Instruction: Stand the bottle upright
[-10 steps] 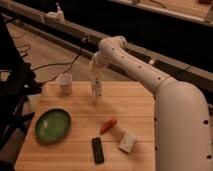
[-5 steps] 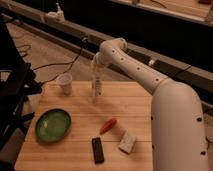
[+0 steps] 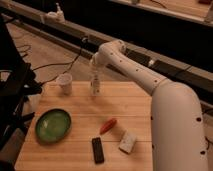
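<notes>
The bottle (image 3: 95,87) is small, slim and whitish. It stands upright near the far edge of the wooden table (image 3: 80,107), right of the white paper cup (image 3: 64,83). My gripper (image 3: 94,74) hangs straight down from the white arm (image 3: 145,80), directly over the bottle and at its top. The bottle's cap is hidden by the gripper.
A green bowl (image 3: 52,125) sits at the left. A red elongated object (image 3: 107,125), a black remote (image 3: 98,150) and a whitish block (image 3: 127,142) lie at the front. Dark furniture (image 3: 12,95) stands left of the table. Cables run across the floor behind.
The gripper and bottle have stayed at nearly the same spot by the far edge. The arm shifted only slightly, and the bottle stays upright.
</notes>
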Robot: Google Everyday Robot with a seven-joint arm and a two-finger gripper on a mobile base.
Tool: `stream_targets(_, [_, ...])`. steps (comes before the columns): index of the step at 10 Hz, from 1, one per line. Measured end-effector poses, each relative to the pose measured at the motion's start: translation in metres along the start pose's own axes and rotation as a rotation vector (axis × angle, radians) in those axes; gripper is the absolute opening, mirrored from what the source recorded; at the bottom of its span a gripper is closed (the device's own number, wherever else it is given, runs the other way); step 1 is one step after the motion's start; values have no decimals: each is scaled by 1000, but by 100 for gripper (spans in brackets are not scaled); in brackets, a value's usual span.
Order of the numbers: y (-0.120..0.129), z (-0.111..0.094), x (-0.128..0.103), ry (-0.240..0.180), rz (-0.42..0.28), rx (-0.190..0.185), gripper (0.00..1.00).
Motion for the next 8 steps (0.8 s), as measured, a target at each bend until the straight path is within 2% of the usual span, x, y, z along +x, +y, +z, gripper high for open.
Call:
stream_targets(6, [-1,-1,0,-1,-3,0,0])
stream_targets(8, [-4,3,-7,-29,-16,-4,0])
